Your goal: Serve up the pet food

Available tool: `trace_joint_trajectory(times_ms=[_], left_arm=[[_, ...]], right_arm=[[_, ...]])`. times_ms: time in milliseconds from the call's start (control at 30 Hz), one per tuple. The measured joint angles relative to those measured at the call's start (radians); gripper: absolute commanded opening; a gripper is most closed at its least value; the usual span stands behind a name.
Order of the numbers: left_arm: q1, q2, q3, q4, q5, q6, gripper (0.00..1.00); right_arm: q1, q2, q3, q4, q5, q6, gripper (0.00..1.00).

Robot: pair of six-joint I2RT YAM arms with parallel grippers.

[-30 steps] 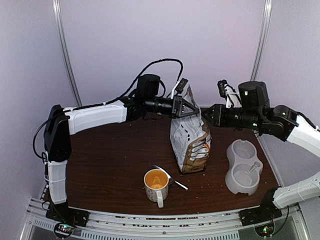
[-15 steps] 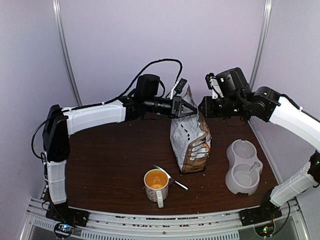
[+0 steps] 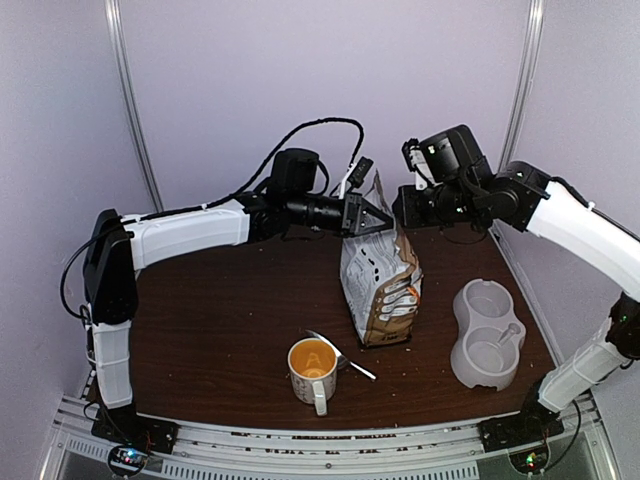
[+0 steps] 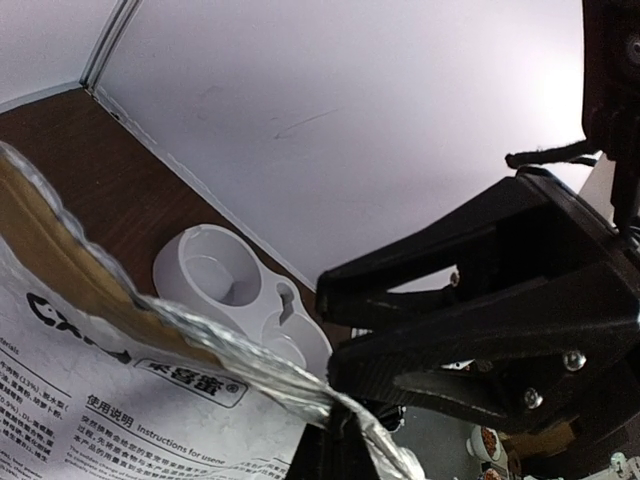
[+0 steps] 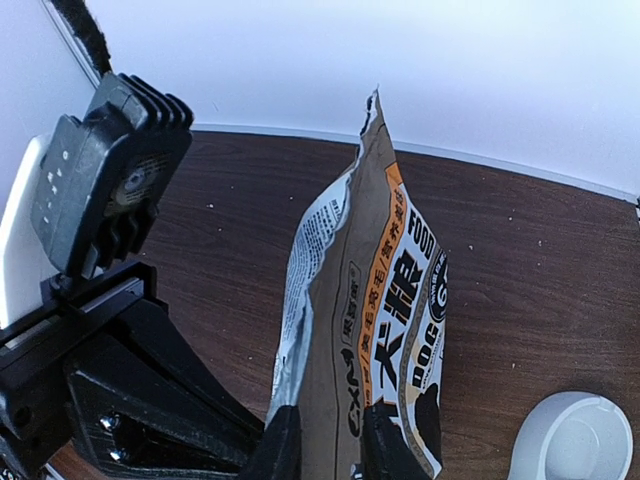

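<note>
Top external view: left claw (image 3: 368,218) and right claw (image 3: 402,212) at the top of the pet food bag (image 3: 380,285)

Your left claw is clamped on the top edge of the pet food bag. In the left wrist view, the crinkled foil edge runs straight into its dark finger. Your right claw is at the same top edge, coming from the other side. In the right wrist view its two fingers (image 5: 283,445) stand both in front of the bag's near side, but you cannot tell if they press it. The bag stands upright near the middle of the counter (image 3: 220,320), and the kibble inside it is hidden. In front of the bag is a white mug (image 3: 311,366) with an orange inside, and a spoon (image 3: 345,357) lies just beside it. A pale double bowl (image 3: 487,335) sits to the right, apart from the bag.
</note>
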Motion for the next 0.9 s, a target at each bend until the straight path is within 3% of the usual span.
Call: trace_joint_trajectory(times_ms=[433, 900], left_arm=[[0.000, 0.000, -0.001, 0.000, 0.000, 0.000, 0.00], [0.000, -0.003, -0.005, 0.002, -0.003, 0.000, 0.00]], right_arm=[[0.000, 0.034, 0.043, -0.005, -0.005, -0.025, 0.22], [0.002, 0.068, 0.064, -0.024, 0.011, -0.025, 0.07]])
